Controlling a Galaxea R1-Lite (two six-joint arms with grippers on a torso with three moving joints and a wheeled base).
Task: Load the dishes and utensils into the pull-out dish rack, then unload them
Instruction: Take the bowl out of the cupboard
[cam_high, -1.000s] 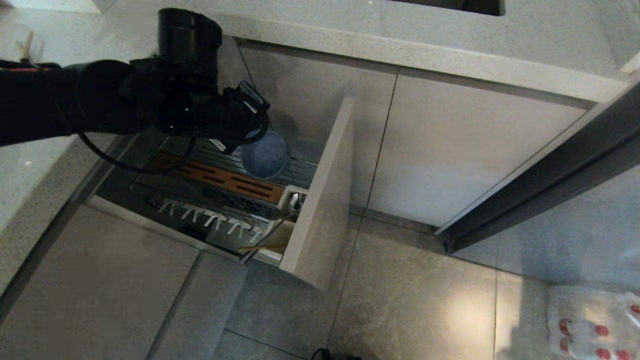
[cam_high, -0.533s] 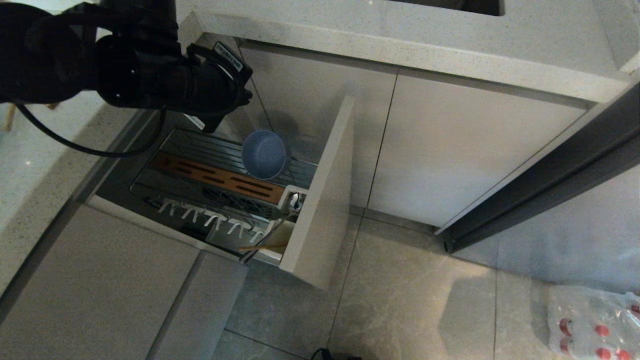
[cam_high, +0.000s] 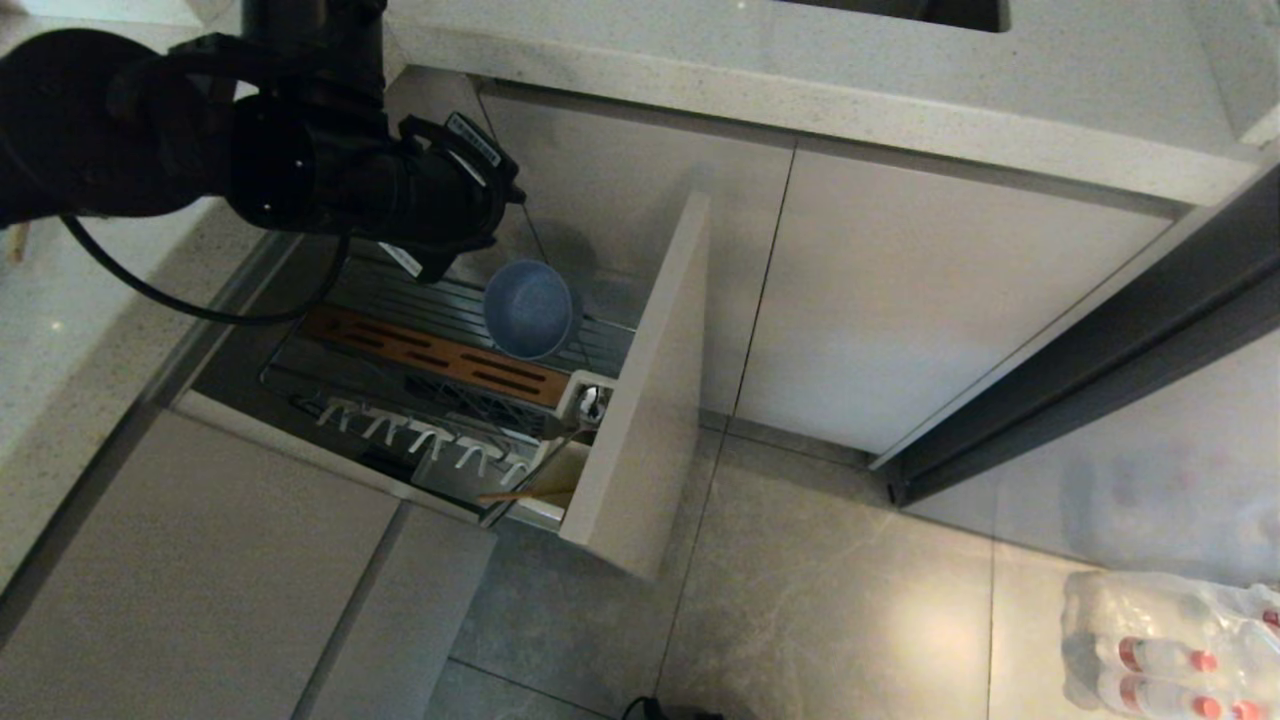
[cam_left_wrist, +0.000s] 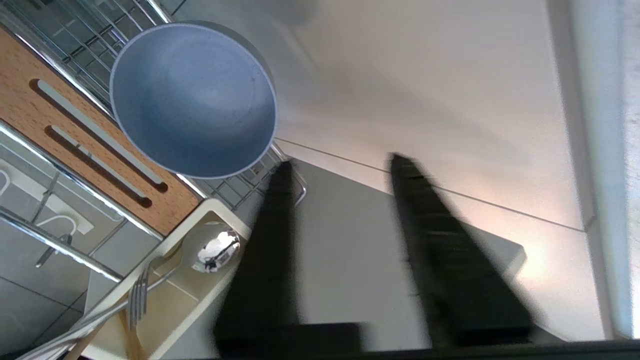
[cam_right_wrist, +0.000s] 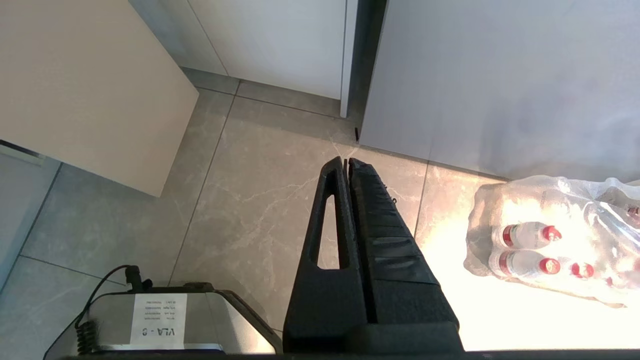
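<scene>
The bowl sits in the pull-out dish rack, just below the left gripper and apart from it. Beyond the bowl from the gripper lies the wooden strip; the utensil cup, holding the spoon, stands beside the front panel.

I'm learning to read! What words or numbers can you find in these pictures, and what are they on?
"VLA - 8", upside down, on a white sticker on the robot's grey base.
Smaller lines on that sticker: too small to read.
White label on the left arm's wrist: too blurred to read.
Bottle labels in the plastic-wrapped pack: unreadable.
</scene>
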